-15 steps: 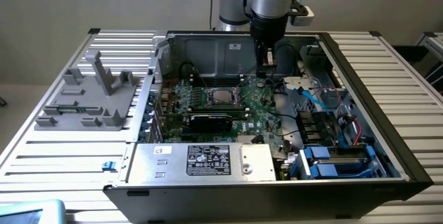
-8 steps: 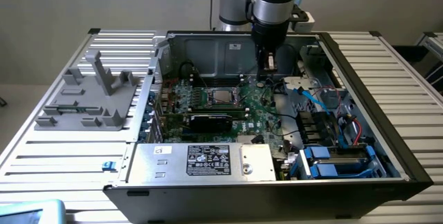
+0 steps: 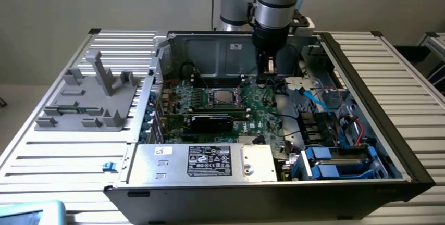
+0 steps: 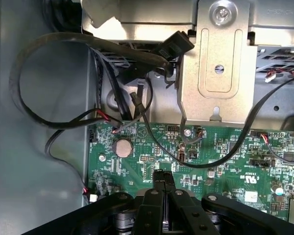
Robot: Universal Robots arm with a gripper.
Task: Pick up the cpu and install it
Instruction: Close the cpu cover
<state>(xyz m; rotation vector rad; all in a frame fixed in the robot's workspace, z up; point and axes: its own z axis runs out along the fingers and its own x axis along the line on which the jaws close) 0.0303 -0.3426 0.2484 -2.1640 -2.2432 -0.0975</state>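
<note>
Starting with the exterior view, an open computer case [image 3: 410,167] lies on a slatted table [image 3: 389,69] with its motherboard [image 3: 257,110] facing up. The cpu [image 3: 222,96] looks to lie near the middle of the motherboard as a dull silver square inside the metal socket frame [image 3: 208,90]. Whether it is fully seated I cannot tell. The arm [image 3: 278,1] reaches down into the case, and the tool [image 3: 268,71] hangs over the motherboard's far part, near the cpu and on the exterior view's right of it, touching nothing that I can make out.

By my judgement the chip is light, stiff and flat, with a smooth top that gives little purchase. Its underside contacts are fragile, so the thin outer edges are the place to grip, held level. The socket frame hugs those edges closely. A black card [image 3: 212,122] lies across the motherboard's near part, and blue cables [image 3: 309,100] run just off its edge on the exterior view's right. A silver box [image 3: 208,161] with a label stands at the motherboard's near edge. A grey fixture [image 3: 90,100] rests on the table well off the motherboard, toward the exterior view's left.

Turning to the wrist view, the tool [image 4: 162,178] is fully closed, its fingers pressed together with nothing between them. It sits just above the green motherboard [image 4: 225,166]. A coin cell [image 4: 122,147] sits on the motherboard near the tool. Black cables [image 4: 39,83] loop beyond the motherboard's edge, and one crosses it. A metal bracket [image 4: 220,73] rises past that edge.
</note>
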